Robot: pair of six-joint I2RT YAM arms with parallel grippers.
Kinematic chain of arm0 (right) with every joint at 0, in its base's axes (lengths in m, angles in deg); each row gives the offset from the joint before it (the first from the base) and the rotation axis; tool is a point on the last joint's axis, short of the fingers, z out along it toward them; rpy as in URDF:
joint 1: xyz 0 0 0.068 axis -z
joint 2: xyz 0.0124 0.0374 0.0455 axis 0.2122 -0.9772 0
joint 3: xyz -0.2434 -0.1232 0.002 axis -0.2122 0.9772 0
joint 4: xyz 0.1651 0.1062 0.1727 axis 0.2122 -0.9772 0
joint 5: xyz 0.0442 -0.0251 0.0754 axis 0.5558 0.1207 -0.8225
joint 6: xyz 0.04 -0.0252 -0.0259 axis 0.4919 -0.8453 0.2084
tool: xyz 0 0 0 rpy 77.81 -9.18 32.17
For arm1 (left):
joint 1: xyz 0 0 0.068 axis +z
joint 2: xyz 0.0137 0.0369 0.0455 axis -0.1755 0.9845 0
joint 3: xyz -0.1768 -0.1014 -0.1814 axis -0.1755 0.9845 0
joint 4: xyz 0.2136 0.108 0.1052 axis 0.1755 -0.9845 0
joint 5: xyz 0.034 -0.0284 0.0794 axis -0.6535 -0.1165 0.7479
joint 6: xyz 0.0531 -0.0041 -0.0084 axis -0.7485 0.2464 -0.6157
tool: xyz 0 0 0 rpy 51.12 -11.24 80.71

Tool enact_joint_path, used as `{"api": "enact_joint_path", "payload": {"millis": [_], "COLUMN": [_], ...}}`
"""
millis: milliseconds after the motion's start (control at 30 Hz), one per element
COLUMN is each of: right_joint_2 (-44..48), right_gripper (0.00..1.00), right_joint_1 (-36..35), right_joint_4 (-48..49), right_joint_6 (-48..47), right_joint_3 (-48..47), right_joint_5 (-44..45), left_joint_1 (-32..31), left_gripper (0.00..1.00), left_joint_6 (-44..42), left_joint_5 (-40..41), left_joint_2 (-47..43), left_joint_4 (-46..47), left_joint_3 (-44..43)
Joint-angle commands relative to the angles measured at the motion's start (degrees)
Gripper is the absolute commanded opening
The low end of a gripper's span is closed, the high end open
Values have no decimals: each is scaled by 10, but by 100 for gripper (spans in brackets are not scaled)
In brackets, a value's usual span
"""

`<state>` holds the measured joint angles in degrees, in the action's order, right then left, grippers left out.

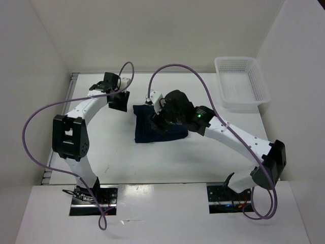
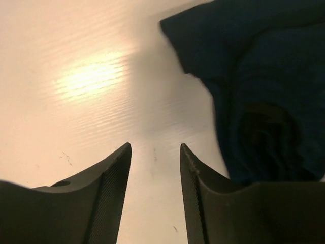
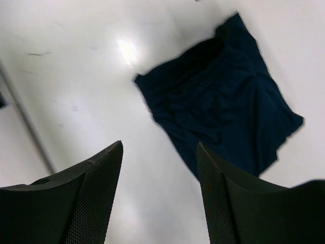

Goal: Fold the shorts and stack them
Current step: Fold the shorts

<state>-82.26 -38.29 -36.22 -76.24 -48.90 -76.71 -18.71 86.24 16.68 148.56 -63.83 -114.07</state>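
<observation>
Top external: pair of dark navy blue soft-fabric shorts (image 1: 144, 133) bunched into a rough rectangle at frame centre on flat white tabletop (image 1: 127, 162). Looks partly folded, edges uneven. Right gripper (image 1: 156, 118) over the upper right part of the cloth, hiding it. Left gripper (image 1: 119, 99) just beside the cloth's upper left corner, apart from it. Jaw spread not readable from here for either. White plastic mesh basket (image 1: 239, 103) at upper right, well apart from the cloth.

Left wrist: left gripper (image 2: 155, 148) at bottom centre, jaws parted, nothing between them, only bare tabletop (image 2: 76, 81) in the gap. Shorts (image 2: 254, 76) filling the upper right, dark folds layered, nearest edge just right of the right-hand finger. Cannot tell if touching there.

Right wrist: right gripper (image 3: 159, 146) at bottom centre, jaws spread wide, empty. Shorts (image 3: 223, 112) in the right half of frame, above and right of the fingertips, clear of them, waistband end toward upper right. Tabletop (image 3: 76, 61) bare at left.

Judged step: between grasps within the folding, both ends free of cloth. Next move probably calls for picking fresh corners or an edge with both grippers, pinching thin layers flat against the table, then another fold or a tidy-up. Soft fabric likely to sag and unfold if gripped on one layer only.
</observation>
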Motion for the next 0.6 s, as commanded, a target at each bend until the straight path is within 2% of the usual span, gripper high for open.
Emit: {"api": "enact_joint_path", "payload": {"millis": [0, 100, 267, 567], "right_joint_2": [-29, -42, -48, -38], "right_gripper": [65, 64, 62, 64], "right_joint_1": [43, 86, 164, 178], "right_joint_4": [44, 63, 77, 114], "right_joint_6": [-46, -60, -92, -106], "right_joint_3": [60, 97, 137, 202], "right_joint_5": [65, 65, 65, 58], "left_joint_1": [-49, -75, -132, -157], "left_gripper": [51, 53, 56, 59], "left_joint_6": [-3, -3, -3, -3], "left_joint_5": [-39, -67, -121, -133], "left_joint_2": [-60, -60, -66, -20], "left_joint_4": [-56, -88, -105, -86], "left_joint_3": [-58, -64, -2, -5]}}
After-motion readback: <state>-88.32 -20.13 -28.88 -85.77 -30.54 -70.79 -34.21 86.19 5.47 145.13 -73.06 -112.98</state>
